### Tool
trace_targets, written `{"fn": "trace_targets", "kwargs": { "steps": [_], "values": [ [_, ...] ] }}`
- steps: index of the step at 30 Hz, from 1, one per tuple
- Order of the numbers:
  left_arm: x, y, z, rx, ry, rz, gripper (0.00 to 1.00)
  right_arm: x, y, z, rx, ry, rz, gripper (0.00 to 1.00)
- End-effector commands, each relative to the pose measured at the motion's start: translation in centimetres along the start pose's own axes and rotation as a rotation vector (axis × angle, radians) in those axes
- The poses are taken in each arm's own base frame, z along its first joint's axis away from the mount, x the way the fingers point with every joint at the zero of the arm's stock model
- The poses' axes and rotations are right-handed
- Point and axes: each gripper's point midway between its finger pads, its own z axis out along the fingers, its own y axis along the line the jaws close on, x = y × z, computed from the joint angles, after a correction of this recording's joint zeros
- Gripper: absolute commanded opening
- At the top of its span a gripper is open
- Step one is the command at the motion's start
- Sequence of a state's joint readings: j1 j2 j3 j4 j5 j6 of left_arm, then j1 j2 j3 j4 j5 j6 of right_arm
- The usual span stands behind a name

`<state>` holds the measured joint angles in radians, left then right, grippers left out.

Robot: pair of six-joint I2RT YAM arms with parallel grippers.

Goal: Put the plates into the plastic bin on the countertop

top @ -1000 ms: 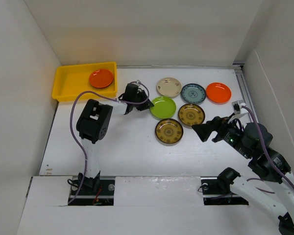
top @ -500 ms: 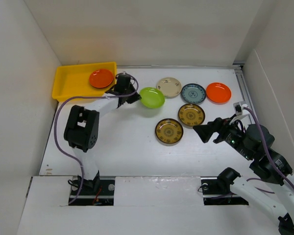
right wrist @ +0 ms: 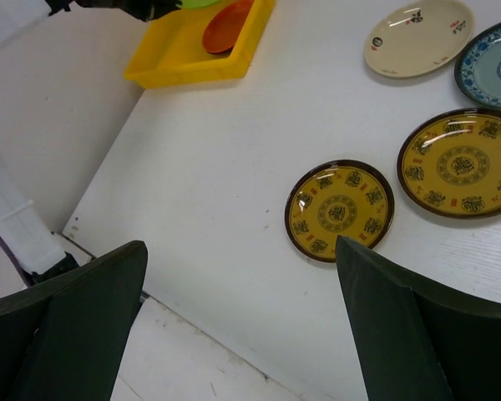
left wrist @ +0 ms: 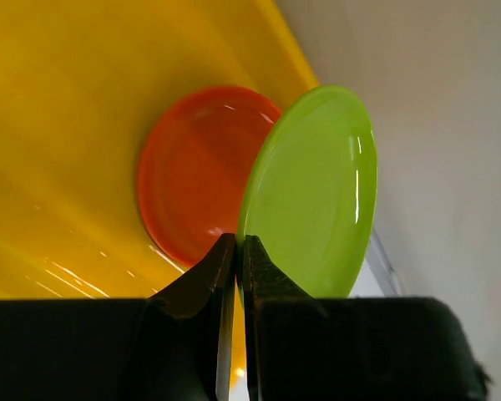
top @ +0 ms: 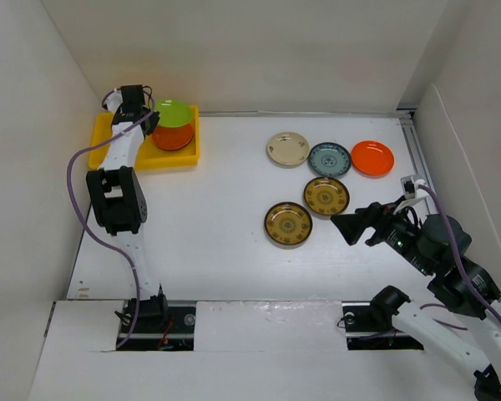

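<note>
My left gripper (top: 150, 118) is shut on the rim of the lime green plate (top: 174, 112) and holds it tilted over the yellow plastic bin (top: 117, 146). An orange plate (top: 174, 139) lies in the bin below it. In the left wrist view the gripper (left wrist: 238, 247) pinches the green plate (left wrist: 317, 188) on edge beside the orange plate (left wrist: 192, 175). My right gripper (top: 348, 225) is open and empty above the white countertop (top: 209, 217), near two gold-patterned plates (top: 288, 224) (top: 326, 195). No black plate is in view.
A cream plate (top: 288, 149), a teal-patterned plate (top: 329, 159) and a second orange plate (top: 372, 158) lie in a row at the back right. White walls stand close on all sides. The right wrist view shows the nearer gold plate (right wrist: 340, 210) and the bin (right wrist: 184, 58).
My left gripper has carried the lime green plate from the middle of the countertop leftwards and back to over the bin. The right arm has barely moved.
</note>
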<state>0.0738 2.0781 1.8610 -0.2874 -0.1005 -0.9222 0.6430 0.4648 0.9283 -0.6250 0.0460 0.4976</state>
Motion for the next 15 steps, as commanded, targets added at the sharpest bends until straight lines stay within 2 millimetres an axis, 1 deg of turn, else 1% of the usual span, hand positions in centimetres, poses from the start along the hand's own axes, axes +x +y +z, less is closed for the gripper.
{"fn": "trace_targets", "kwargs": {
  "steps": [1,2,3,4,5,6,7,8,9,10,11,12,13,14,15],
  "values": [
    [0.2,2.1,1.6,-0.099,0.037,0.013,0.0,-1.0,0.3,-0.7,-0.009,-0.036,0.001,1.0],
    [-0.9,1.7,1.6,-0.094,0.024,0.016,0.0,-0.8,0.0,-0.7,0.005,-0.032,0.001,1.0],
    [-0.7,2.4,2.0,-0.117,0.023,0.02,0.0,-0.8,0.0,-0.7,0.005,-0.032,0.001,1.0],
    [-1.2,2.8,2.1,-0.127,0.011,0.024,0.0,-0.8,0.0,-0.7,0.005,-0.032,0.001,1.0],
    [-1.9,2.9,2.2,-0.124,-0.001,0.015,0.0,-1.1,0.2,-0.9,0.001,-0.04,0.001,1.0],
    [-2.1,2.8,2.3,-0.116,-0.007,0.026,0.0,-1.1,0.2,-0.9,0.001,-0.04,0.001,1.0],
    [-2.5,3.1,2.3,-0.12,-0.012,0.02,0.0,-1.3,0.3,-0.8,0.002,-0.038,-0.008,1.0],
    [-2.3,3.0,2.3,-0.113,-0.001,0.03,0.12,-1.2,0.2,-0.5,0.007,-0.029,-0.009,1.0],
    [-2.3,2.7,2.3,-0.099,0.003,0.029,0.54,-1.2,0.2,-0.5,0.007,-0.029,-0.009,1.0],
    [-2.6,2.3,1.9,-0.089,-0.003,0.042,0.67,-1.4,0.5,-0.7,-0.007,-0.032,-0.008,1.0],
    [-3.0,1.9,1.3,-0.078,-0.011,0.041,0.81,-1.3,0.5,-0.4,-0.002,-0.023,-0.009,1.0],
    [-2.5,2.3,1.1,-0.078,0.002,0.05,0.93,-1.3,0.5,-0.4,-0.002,-0.022,-0.009,1.0],
    [-2.6,1.9,0.5,-0.057,0.002,0.048,1.0,-1.4,0.8,-0.4,-0.016,-0.029,-0.008,1.0],
    [-3.7,0.4,-1.5,0.0,-0.022,0.057,1.0,-1.4,0.8,-0.4,-0.016,-0.029,-0.008,1.0],
    [-3.5,-0.1,-2.4,0.031,-0.007,0.066,1.0,-1.6,0.8,-0.1,-0.017,-0.03,-0.008,1.0]
  ]
}}
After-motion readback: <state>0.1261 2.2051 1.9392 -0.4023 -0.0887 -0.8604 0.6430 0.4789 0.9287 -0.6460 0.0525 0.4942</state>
